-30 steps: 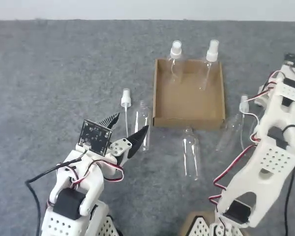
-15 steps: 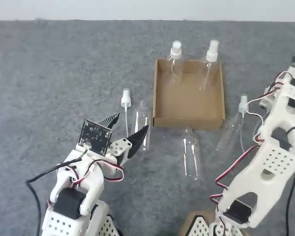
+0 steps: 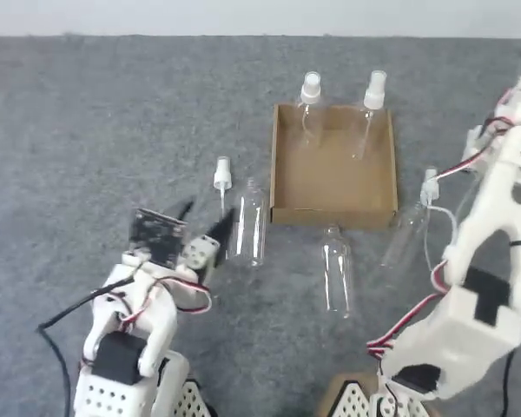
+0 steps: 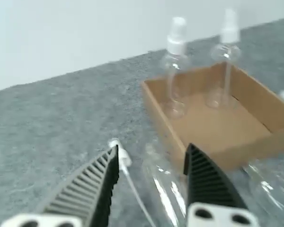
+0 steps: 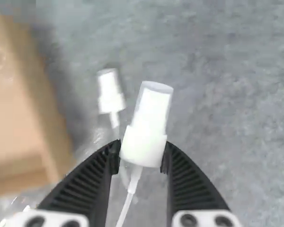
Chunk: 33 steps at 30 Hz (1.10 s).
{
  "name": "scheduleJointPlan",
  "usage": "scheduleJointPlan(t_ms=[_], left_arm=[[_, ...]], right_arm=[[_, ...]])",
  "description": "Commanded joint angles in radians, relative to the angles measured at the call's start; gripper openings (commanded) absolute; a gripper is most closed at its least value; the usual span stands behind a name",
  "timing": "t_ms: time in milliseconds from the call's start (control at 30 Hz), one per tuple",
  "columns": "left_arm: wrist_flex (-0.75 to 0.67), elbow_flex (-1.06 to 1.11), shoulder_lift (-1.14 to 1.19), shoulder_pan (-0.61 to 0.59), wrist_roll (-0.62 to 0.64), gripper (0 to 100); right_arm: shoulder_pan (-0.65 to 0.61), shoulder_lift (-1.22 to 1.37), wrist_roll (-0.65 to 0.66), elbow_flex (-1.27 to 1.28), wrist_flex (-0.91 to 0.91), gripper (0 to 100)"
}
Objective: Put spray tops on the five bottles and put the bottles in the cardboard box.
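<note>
The right gripper point(image 5: 140, 147) hangs by the counter's point(image 3: 113, 113) right edge. Its fingers pinch a spray top point(image 5: 144, 125) at the collar, with the dip tube dangling free. The left gripper point(image 3: 206, 219) sits toward the near left corner, fingers spread. An open bottle point(image 3: 247, 228) lies just beside them, and a loose spray top point(image 3: 222, 177) lies by its neck. A second open bottle point(image 3: 336, 271) lies just in front of the cardboard box point(image 3: 330, 187), where two capped bottles point(image 3: 310, 113) stand against the far wall. A third bottle point(image 3: 405, 230) lies off the box's near right corner with another spray top point(image 3: 430, 182) at its neck. I cannot tell whether that top is seated.

The step in hand looks like mating the held top to an open bottle. It would go best if the left fingers closed on the bottle's body below the shoulder and tilted its mouth toward the right arm. The thin tube should enter first, in line with the neck, and slowly, since it may flex and catch the rim. The clear plastic looks light and slick, so the grip should be firm without crushing.
</note>
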Motion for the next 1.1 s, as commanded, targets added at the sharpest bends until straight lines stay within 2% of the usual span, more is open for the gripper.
scheduleJointPlan(t_ms=[0, 167, 300, 400, 533, 733, 933, 1067], left_arm=[[-0.074, -0.028, -0.005, -0.137, -0.003, 18], [-0.034, -0.081, -0.003, -0.19, 0.0, 18], [-0.009, -0.107, -0.003, -0.212, 0.0, 18], [-0.006, -0.124, -0.003, -0.259, 0.018, 18], [-0.005, -0.128, -0.003, -0.282, 0.028, 18], [0.023, -0.131, -0.012, -0.285, 0.064, 18], [0.023, -0.13, -0.012, -0.285, 0.068, 18], [0.023, -0.128, -0.012, -0.285, 0.068, 18]], right_arm=[[-0.111, -0.163, 0.003, -0.057, 0.101, 7.6], [-0.329, -0.318, -0.044, -0.055, 0.214, 7.6], [-0.562, -0.449, -0.104, 0.029, 0.202, 7.6], [-0.762, -0.516, -0.143, 0.169, 0.101, 7.6], [-0.952, -0.519, -0.227, 0.379, -0.159, 7.6], [-1.043, -0.415, -0.321, 0.568, -0.545, 7.6], [-1.081, -0.236, -0.445, 0.569, -0.694, 7.8], [-1.086, -0.145, -0.459, 0.569, -0.753, 8.1]])
